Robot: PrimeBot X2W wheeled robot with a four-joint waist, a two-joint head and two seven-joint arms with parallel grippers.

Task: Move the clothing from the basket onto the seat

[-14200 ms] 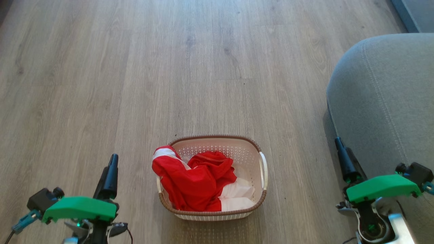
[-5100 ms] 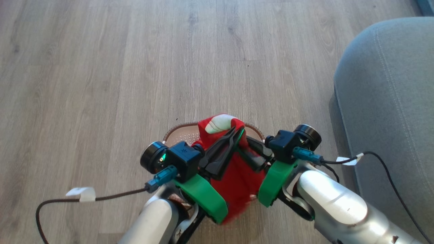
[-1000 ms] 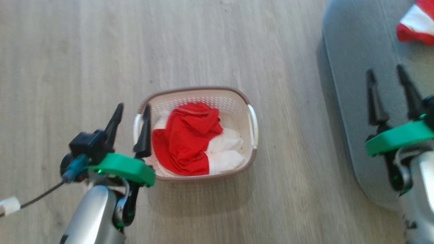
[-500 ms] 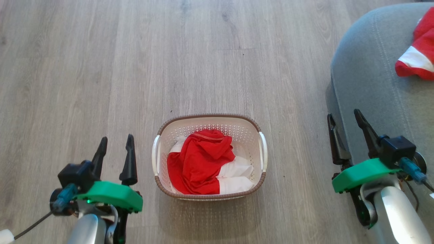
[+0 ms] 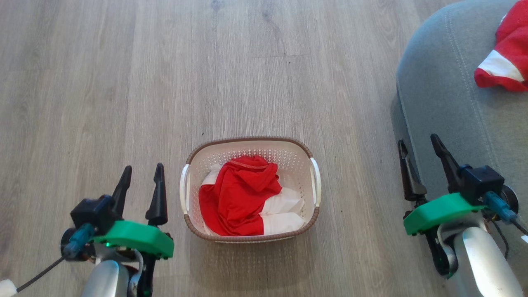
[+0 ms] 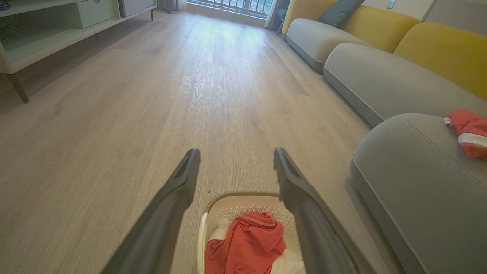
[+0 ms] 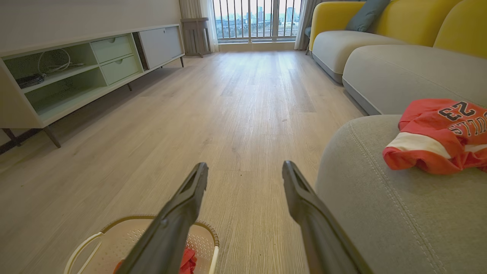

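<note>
One red and white garment [image 5: 243,198] lies crumpled inside the cream basket [image 5: 248,144] on the floor, seen also as the garment [image 6: 245,245] in the left wrist view. A second red garment [image 5: 503,62] with dark numbers rests on the grey seat [image 5: 445,95]; the right wrist view shows this garment [image 7: 437,133] on the seat [image 7: 399,213]. My left gripper [image 5: 140,173] hovers open just left of the basket, empty. My right gripper [image 5: 418,146] is open and empty at the seat's near edge, right of the basket.
Wood floor [image 5: 165,82] surrounds the basket. A pale green low cabinet [image 7: 76,72] runs along the far left wall. More grey and yellow sofa sections [image 7: 380,42] extend behind the seat toward a window.
Since a second ago the head view has swung and settled, with the basket now centred. Both grippers hold nearly the same pose as half a second ago, open and empty.
</note>
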